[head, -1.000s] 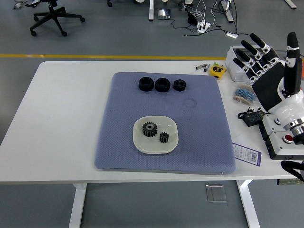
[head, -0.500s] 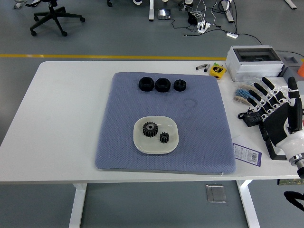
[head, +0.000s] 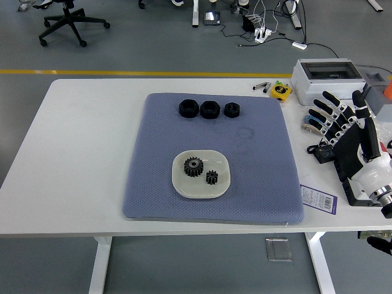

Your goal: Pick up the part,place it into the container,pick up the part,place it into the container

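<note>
A white square dish (head: 184,182) sits on the blue mat (head: 263,177) near its front. Two black gears lie in it, a larger one (head: 193,166) and a smaller one (head: 212,177). Three black nut-like parts (head: 208,109) stand in a row at the mat's far edge. My right hand (head: 343,125) hovers at the table's right side, fingers spread and empty, well away from the dish. The left arm is out of view.
At the right edge stand a grey box (head: 326,76), a yellow tape measure (head: 281,90), a small bundle of blue-and-white bits (head: 312,122), a black control unit (head: 355,190) and a printed card (head: 318,198). An office chair (head: 67,21) stands on the floor behind.
My right hand dropped from high over the grey box to lower above the table's right side, then rose and tilted slightly. The gears and nuts have not moved.
</note>
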You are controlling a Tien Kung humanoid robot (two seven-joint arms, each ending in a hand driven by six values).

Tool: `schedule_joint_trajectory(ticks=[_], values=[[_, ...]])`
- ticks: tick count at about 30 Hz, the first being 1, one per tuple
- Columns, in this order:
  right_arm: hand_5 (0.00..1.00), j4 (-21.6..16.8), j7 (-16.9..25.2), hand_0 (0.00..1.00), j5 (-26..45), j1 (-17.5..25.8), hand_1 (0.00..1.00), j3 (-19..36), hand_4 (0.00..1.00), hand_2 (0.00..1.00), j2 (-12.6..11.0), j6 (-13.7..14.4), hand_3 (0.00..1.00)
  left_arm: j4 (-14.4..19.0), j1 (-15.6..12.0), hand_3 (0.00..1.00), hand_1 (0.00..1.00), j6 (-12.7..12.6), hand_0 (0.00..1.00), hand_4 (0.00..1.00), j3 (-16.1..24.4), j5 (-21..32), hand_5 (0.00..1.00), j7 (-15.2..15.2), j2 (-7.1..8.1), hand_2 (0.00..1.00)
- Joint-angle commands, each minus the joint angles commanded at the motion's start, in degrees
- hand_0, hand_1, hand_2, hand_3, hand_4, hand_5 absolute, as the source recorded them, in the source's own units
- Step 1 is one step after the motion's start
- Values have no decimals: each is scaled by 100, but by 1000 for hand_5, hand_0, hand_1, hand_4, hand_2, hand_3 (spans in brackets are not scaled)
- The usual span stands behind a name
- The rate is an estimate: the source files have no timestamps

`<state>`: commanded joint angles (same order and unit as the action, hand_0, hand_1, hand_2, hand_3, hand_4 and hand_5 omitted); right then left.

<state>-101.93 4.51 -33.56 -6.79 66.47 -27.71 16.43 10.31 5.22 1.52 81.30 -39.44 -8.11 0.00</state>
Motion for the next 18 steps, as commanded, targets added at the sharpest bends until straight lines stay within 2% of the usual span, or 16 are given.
schedule_joint_trajectory(ticks=[4,5,7,14,18], values=[[920,0,25,906,25,54,843,40,998,864,-22,-43,891,0,54,919,998,47,988,739,-115,-80,713,-298,0,998],[927,0,30,891,45,53,831,42,998,856,-25,-74,886,0,53,842,972,36,981,737,-149,-72,718,-307,0,995],[927,0,39,891,77,43,831,30,998,856,-40,-135,886,0,25,842,972,-8,981,737,-170,-166,718,-301,0,995],[928,0,73,890,180,6,830,54,998,854,-88,-152,886,0,21,850,971,-68,980,732,-382,11,731,-491,0,994],[936,0,69,880,176,27,828,76,998,852,-63,-204,885,0,6,834,971,-136,980,725,-304,-75,737,-567,0,993]])
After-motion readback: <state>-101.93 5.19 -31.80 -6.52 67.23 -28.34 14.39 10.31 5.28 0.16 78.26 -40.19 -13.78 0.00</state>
